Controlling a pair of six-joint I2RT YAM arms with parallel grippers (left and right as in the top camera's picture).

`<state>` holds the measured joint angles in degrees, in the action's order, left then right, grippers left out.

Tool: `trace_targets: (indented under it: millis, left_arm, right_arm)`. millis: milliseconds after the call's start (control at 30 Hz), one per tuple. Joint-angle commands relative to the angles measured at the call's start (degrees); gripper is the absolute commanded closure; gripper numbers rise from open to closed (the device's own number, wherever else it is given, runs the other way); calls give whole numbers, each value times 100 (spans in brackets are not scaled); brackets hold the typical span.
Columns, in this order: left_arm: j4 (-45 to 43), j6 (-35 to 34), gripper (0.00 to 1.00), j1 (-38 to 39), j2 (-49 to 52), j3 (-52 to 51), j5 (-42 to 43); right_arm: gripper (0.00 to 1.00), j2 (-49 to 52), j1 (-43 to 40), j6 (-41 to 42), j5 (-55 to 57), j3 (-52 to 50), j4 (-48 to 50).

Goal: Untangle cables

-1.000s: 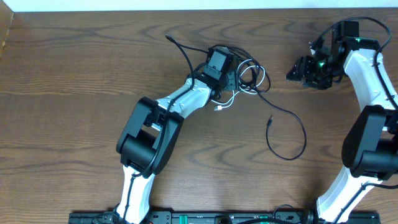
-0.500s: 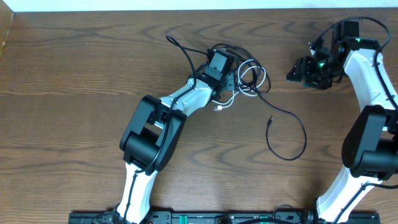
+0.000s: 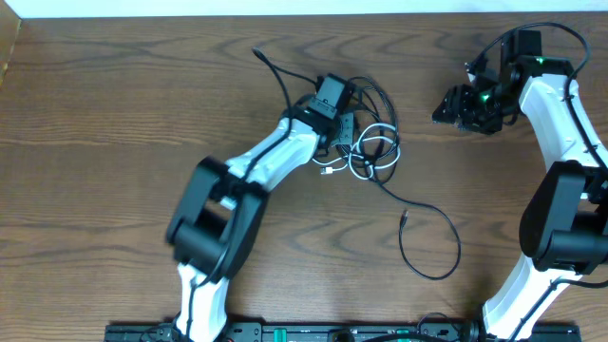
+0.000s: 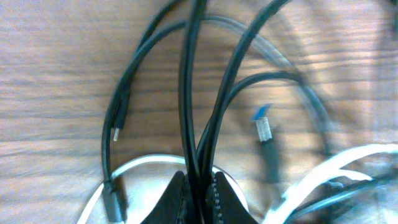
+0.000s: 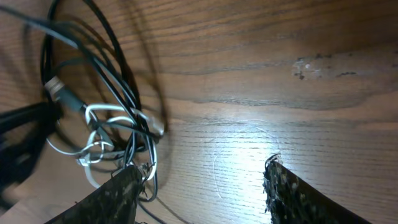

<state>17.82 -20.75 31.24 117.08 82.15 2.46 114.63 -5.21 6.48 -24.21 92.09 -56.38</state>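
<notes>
The tangle of cables (image 3: pixel 369 142) lies mid-table: black cords looped with a white cord (image 3: pixel 364 161). The black loop at the upper left (image 3: pixel 258 56) is my left arm's own cable. Another black cord runs to a loose loop (image 3: pixel 432 249) at the lower right. My left gripper (image 3: pixel 346 126) is at the tangle's left edge. In the left wrist view its jaws (image 4: pixel 199 186) are shut on a bundle of black cords (image 4: pixel 186 93), with the white cord (image 4: pixel 348 165) curving beside them. My right gripper (image 3: pixel 446 104) hovers open to the right of the tangle, which the right wrist view shows as a knot (image 5: pixel 106 124) left of its fingers (image 5: pixel 202 177).
Bare wooden tabletop (image 3: pixel 114 133) stretches to the left and along the front. The right arm's white links (image 3: pixel 560 114) stand along the right edge. A small flat plug (image 4: pixel 261 127) lies on the wood by the black cords.
My left gripper has shut on the black cords and dragged the tangle a little forward and left. The loose loop at the lower right slid with it. The right gripper stayed open, barely moving.
</notes>
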Motion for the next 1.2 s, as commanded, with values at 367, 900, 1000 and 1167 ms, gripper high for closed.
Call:
trace_targets:
  millis: [367,900,1000,1167]
  left_arm:
    - [920,807,93,-7,-2553,22,470]
    - [1172,247,92,-728,-2535,22,1875]
    - [1169,240,93,-815,-2535,22,2203]
    - [1167,175,93,-826,-2535,22,2820]
  right_arm:
    - [42,-144,297,-839,-1423,92,149]
    - [37,-1366,833,-1384,-2457,92,367]
    - [32,-1572,1034,-1434,-2277,92,367]
    - [32,-1502,1567,-1753,-1681,90,321]
